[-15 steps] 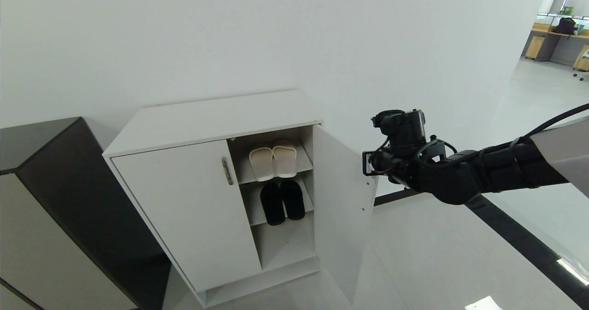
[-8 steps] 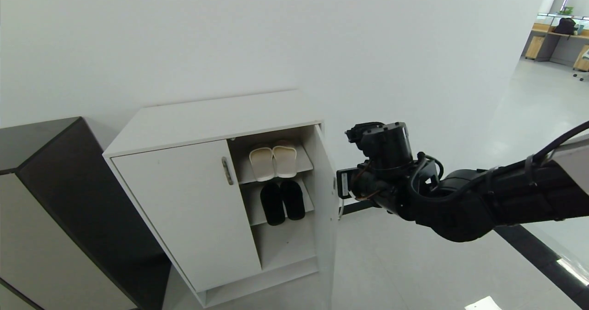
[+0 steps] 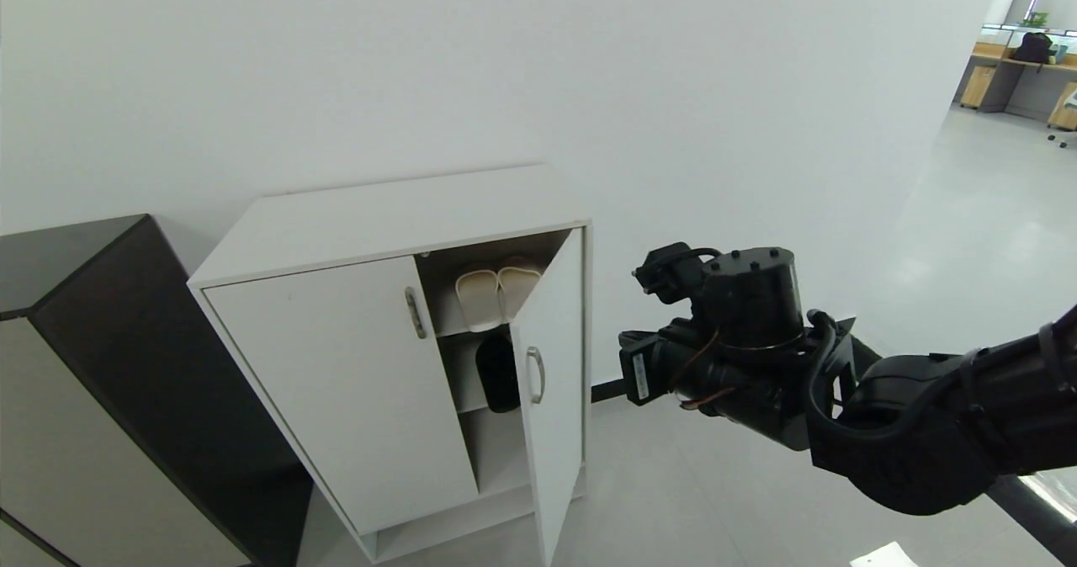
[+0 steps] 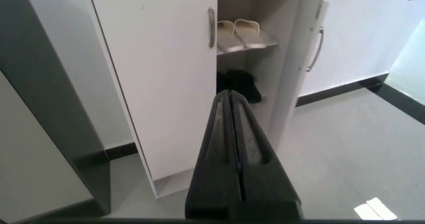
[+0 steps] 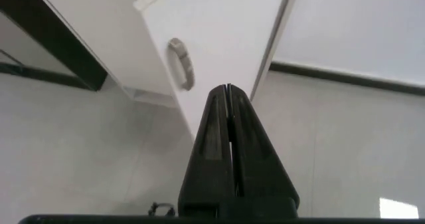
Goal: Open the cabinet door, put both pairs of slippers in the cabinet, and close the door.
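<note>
White cabinet (image 3: 379, 214): it stands in front of both my claws, against the pale wall. Its left door (image 3: 345, 382) is shut and its right door (image 3: 551, 399) is ajar, standing out at an angle from the front.
Right claw (image 5: 229, 91): my two fingers are pressed flat together, with nothing between them.
Right door from my right claw: its outer face is directly ahead of my tip, very near. I cannot tell whether I touch it.
Metal handle (image 5: 180, 63): curved, on that outer face, a little to one side of my right tip and apart from it.
Left claw (image 4: 229, 94): also closed and empty. It points at the gap between the two doors and is well apart from the cabinet.
Beige slippers (image 4: 240, 32): side by side on the upper shelf inside, beyond my left tip and higher than it.
Black slippers (image 4: 249, 84): on the shelf below the beige pair, straight behind my left tip. In the head view the right door hides a part of them.
Dark cabinet (image 3: 84, 340): just beside the white one, on the side far from my right claw.
Grey floor (image 3: 715, 500): under both claws, with a black strip at the foot of the wall.
</note>
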Motion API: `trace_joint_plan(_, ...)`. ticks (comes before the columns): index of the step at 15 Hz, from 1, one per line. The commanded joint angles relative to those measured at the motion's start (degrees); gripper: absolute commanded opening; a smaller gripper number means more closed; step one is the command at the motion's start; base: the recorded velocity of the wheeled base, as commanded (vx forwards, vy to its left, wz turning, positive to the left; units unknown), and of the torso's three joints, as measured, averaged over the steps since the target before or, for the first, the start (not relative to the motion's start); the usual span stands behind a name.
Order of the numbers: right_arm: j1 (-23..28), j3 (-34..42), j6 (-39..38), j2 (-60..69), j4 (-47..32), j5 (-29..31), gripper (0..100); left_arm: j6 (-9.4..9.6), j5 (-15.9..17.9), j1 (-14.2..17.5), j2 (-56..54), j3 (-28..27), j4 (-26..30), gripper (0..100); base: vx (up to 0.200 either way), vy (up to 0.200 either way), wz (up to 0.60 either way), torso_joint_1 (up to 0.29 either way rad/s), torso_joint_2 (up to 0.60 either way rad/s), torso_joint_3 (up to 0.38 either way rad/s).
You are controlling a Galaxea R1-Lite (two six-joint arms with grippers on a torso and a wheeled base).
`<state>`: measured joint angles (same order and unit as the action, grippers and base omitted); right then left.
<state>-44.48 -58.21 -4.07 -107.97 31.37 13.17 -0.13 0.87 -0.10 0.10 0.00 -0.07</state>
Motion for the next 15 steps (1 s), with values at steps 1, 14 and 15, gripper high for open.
trace_joint_plan(1, 0.01, 1.78, 0.12, 0.04, 0.27, -0.16, 0, -0.04, 0.01, 0.01, -0.01, 0.00, -0.01, 0, 0.000, 0.000, 0.00, 0.000, 0.00, 0.000)
trace_joint_plan(14, 0.36, 5.56, -0.15, -0.22, 4.49, -4.90, 0, 0.05, 0.10, 0.01, -0.01, 0.00, -0.01, 0, 0.000, 0.000, 0.32, 0.001, 0.00, 0.002)
trace_joint_plan(15, 1.24, 6.27, -0.06, -0.22, 5.90, -6.13, 0, 0.05, 0.10, 0.01, -0.01, 0.00, -0.01, 0, 0.000, 0.000, 0.00, 0.000, 0.00, 0.000)
